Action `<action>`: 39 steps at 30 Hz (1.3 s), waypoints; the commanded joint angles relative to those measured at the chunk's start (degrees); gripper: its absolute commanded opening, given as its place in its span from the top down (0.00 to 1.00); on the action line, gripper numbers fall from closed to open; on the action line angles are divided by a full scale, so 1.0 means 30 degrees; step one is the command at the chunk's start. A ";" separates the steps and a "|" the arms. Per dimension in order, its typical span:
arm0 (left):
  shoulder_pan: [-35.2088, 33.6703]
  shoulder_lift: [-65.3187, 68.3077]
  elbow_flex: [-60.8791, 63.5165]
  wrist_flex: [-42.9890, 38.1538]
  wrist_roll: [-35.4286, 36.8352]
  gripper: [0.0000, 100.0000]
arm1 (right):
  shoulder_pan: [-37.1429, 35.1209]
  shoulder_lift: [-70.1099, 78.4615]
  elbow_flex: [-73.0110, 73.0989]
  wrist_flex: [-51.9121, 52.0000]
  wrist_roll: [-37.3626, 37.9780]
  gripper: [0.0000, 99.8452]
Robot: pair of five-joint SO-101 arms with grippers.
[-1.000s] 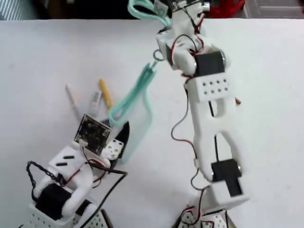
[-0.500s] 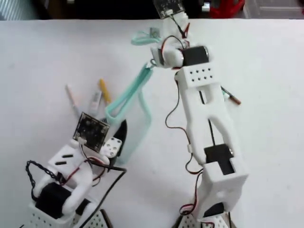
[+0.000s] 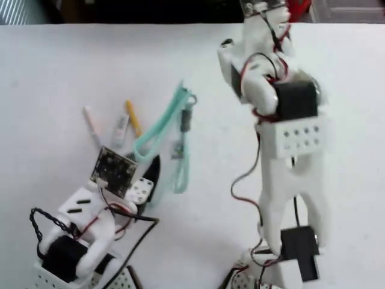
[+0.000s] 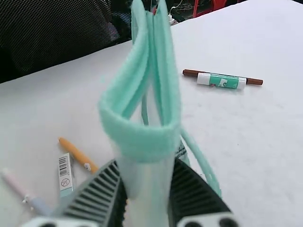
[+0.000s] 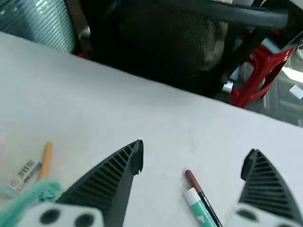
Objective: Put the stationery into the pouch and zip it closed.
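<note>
1. Pouch point(image 4: 142, 137) is pinched at its near end by left gripper point(image 4: 147, 169), one jaw on each side. The rest runs away across the table point(image 3: 54, 66).
2. Right gripper point(image 5: 195, 147) is spread wide and holds nothing, well apart from the pouch. A brown pen point(image 5: 201, 201) lies on the table under it.
3. Orange pen point(image 3: 133, 118), white stick point(image 3: 121, 127) and pink pen point(image 3: 91, 125) lie just beside the pouch, near left gripper.

The white bench point(image 3: 54, 66) fills most of the high view, and its far edge meets a dark room. Beyond that edge stands a black mesh chair back point(image 5: 189, 38). A red frame point(image 5: 258, 78) is just beside it, perhaps a stand, though too little shows to tell. A grey ribbed panel point(image 5: 33, 23) rises on the chair's other side, behind the bench.
</note>
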 commanded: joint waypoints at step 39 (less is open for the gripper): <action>-0.0249 0.0220 0.1465 -0.0879 0.1084 0.75 | 0.5612 2.1407 -0.8029 0.0571 1.3421 0.82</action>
